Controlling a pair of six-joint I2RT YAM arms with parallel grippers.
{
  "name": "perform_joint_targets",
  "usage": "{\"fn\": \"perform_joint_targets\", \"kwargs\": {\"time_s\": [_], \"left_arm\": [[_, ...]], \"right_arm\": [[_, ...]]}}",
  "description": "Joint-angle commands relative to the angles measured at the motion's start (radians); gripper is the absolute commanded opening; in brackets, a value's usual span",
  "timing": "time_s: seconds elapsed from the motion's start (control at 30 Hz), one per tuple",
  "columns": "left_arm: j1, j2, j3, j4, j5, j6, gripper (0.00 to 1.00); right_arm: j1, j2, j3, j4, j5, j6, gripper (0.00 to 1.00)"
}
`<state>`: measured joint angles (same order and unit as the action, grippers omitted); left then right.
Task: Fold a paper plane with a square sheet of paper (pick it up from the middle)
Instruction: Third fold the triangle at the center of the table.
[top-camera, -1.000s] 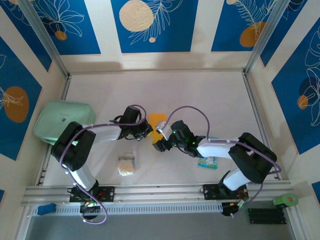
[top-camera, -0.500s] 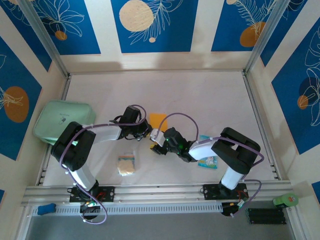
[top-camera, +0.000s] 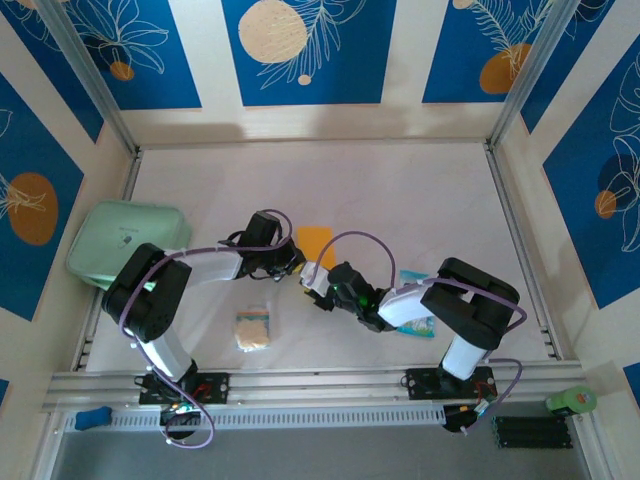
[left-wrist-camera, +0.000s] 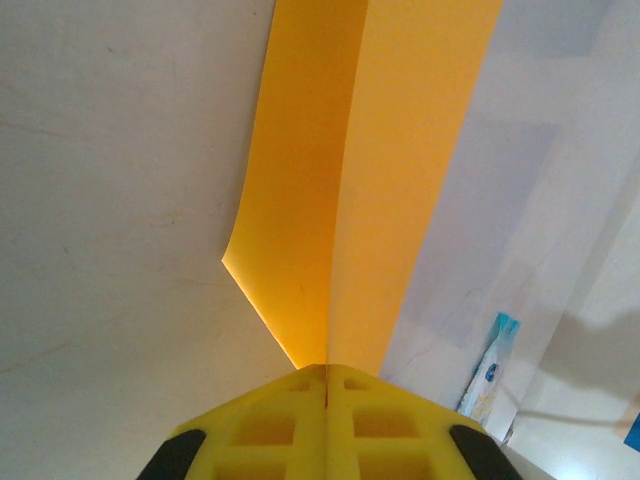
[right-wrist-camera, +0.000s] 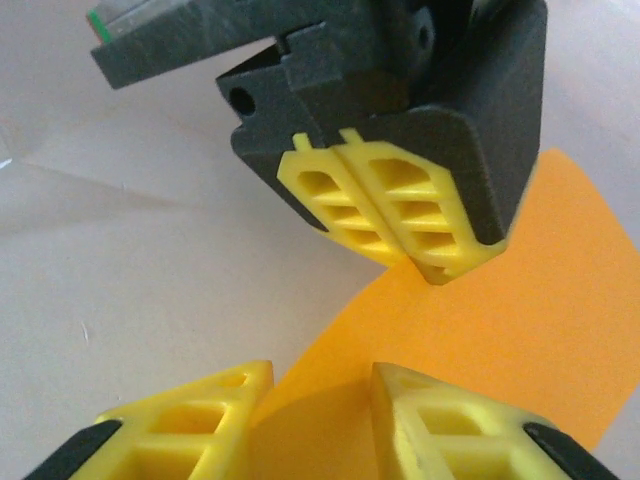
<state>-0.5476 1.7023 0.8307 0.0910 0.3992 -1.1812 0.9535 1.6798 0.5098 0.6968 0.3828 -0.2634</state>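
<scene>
The square sheet of paper (top-camera: 314, 240) is orange-yellow and lies mid-table, folded along a centre crease (left-wrist-camera: 380, 170). My left gripper (top-camera: 293, 265) is shut on its near left edge; in the left wrist view the yellow fingers (left-wrist-camera: 326, 372) meet on the crease. My right gripper (top-camera: 310, 290) sits just in front of the left one. In the right wrist view its fingers (right-wrist-camera: 320, 395) stand apart with a narrow gap, and a corner of the paper (right-wrist-camera: 500, 330) runs between them. The left gripper (right-wrist-camera: 425, 262) shows there too, pinching the sheet.
A light-blue and white packet (top-camera: 415, 322) lies partly under the right arm, also seen as the packet (left-wrist-camera: 488, 372). A beige spongy square (top-camera: 254, 328) sits near the front left. A pale green case (top-camera: 128, 245) stands at the left edge.
The right gripper has moved left and down to the paper's near corner, and its jaws have narrowed around it. The left gripper has stayed shut on the sheet.
</scene>
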Motion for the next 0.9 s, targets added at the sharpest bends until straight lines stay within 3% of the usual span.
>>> {"fn": "perform_joint_targets", "kwargs": {"time_s": [0.0, 0.13, 0.27, 0.4, 0.53, 0.87], "left_arm": [[0.011, -0.008, -0.013, -0.004, -0.003, -0.01, 0.0], [0.017, -0.021, -0.014, -0.045, -0.029, 0.004, 0.06], [0.046, -0.059, -0.015, -0.115, -0.073, 0.051, 0.21], [0.069, -0.114, -0.007, -0.144, -0.107, 0.117, 0.31], [0.067, -0.121, 0.032, -0.133, -0.09, 0.182, 0.33], [0.032, 0.099, 0.205, -0.207, 0.014, 0.274, 0.29]], "right_arm": [[0.01, -0.002, -0.012, 0.059, 0.026, -0.013, 0.25], [0.01, -0.008, -0.014, 0.058, 0.008, -0.008, 0.17], [-0.001, -0.024, 0.004, -0.025, -0.071, 0.027, 0.09], [-0.015, -0.04, 0.019, -0.109, -0.149, 0.086, 0.06], [-0.04, -0.071, 0.024, -0.173, -0.236, 0.157, 0.04], [-0.105, -0.124, 0.019, -0.224, -0.39, 0.31, 0.03]]}}
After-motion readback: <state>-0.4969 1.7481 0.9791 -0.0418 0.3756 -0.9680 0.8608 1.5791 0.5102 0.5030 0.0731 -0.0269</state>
